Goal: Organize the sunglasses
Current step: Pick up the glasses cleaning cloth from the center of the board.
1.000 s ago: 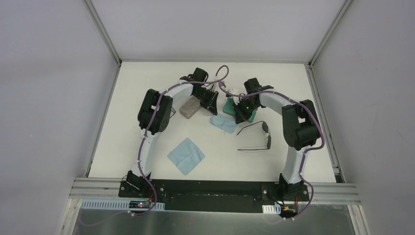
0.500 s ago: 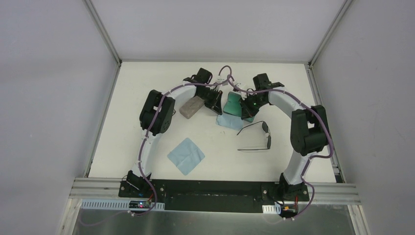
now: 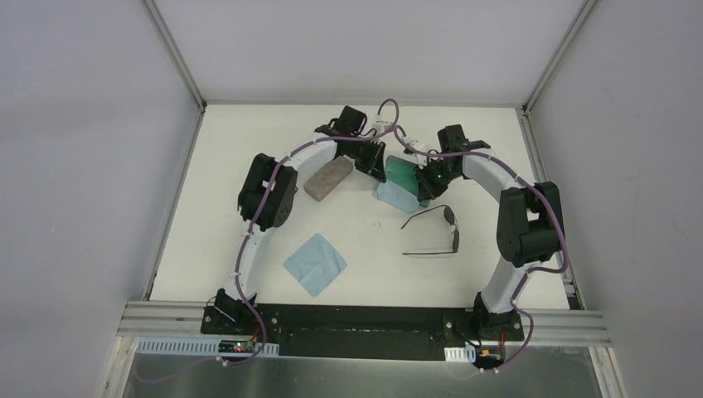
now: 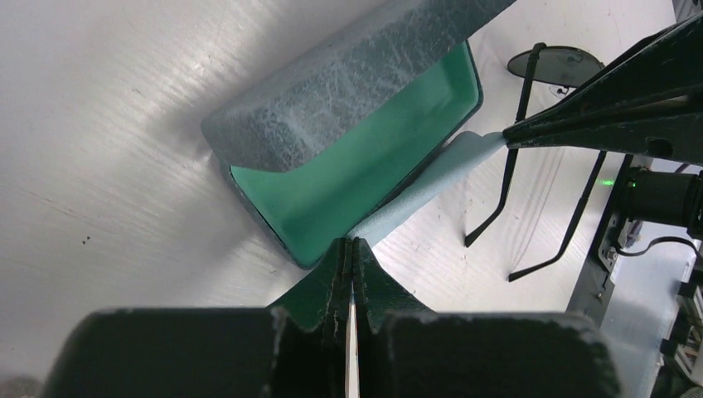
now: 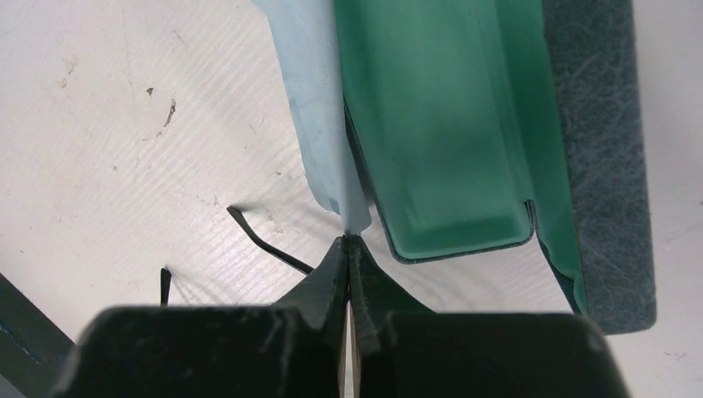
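One pair of sunglasses [image 3: 437, 231] lies open on the table, black wire frame and dark lenses, right of centre; its arms also show in the left wrist view [image 4: 497, 199] and the right wrist view [image 5: 267, 246]. A light blue cloth [image 3: 395, 196] hangs stretched between my two grippers beside an open blue case [image 3: 401, 172] with a green inside [image 4: 356, 170]. My left gripper [image 4: 350, 243] is shut on one corner of the cloth [image 4: 431, 174]. My right gripper [image 5: 348, 240] is shut on the other end [image 5: 319, 124], next to the case [image 5: 431, 124].
A closed beige case [image 3: 325, 178] lies left of the left gripper [image 3: 375, 172]. A second light blue cloth [image 3: 315, 264] lies flat near the front. The right gripper [image 3: 425, 192] is just behind the sunglasses. Grey walls enclose the table on three sides.
Both grippers have moved toward the back and right, carrying the cloth with them. The cloth is still at the case's front edge, now lifted a little. The sunglasses have not moved.
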Motion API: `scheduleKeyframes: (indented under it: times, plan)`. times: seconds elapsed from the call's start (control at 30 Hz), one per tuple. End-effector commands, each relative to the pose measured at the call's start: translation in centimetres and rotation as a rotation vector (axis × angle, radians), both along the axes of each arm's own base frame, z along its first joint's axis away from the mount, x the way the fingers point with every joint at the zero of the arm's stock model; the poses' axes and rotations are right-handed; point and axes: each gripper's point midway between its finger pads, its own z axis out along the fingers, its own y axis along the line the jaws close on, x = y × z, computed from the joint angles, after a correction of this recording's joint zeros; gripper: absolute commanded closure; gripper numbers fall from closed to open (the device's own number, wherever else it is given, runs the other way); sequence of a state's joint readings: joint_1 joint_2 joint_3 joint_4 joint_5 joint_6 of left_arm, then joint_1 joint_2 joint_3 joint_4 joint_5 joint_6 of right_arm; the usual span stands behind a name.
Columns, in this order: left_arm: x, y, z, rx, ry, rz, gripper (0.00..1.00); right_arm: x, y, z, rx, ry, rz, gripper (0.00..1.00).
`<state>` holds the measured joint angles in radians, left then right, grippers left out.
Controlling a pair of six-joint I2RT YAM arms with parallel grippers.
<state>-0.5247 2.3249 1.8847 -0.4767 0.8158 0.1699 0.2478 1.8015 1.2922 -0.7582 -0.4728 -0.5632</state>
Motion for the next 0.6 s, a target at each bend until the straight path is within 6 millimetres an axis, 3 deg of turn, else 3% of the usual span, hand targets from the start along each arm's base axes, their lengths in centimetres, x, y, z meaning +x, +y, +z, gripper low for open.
scheduleKeyframes:
  times: [0.0,0.57]
  plan:
    - [2.1,-1.0,2.2,-0.01,-0.118,0.026,1.0,1.1,-0.9,1.7,-0.014,-0.078,-0.06,1.0]
    - [5.9,-2.0,0.7,0.075,-0.289,0.053,1.0,4.1,-3.2,0.9,-0.118,-0.169,-0.197,1.0]
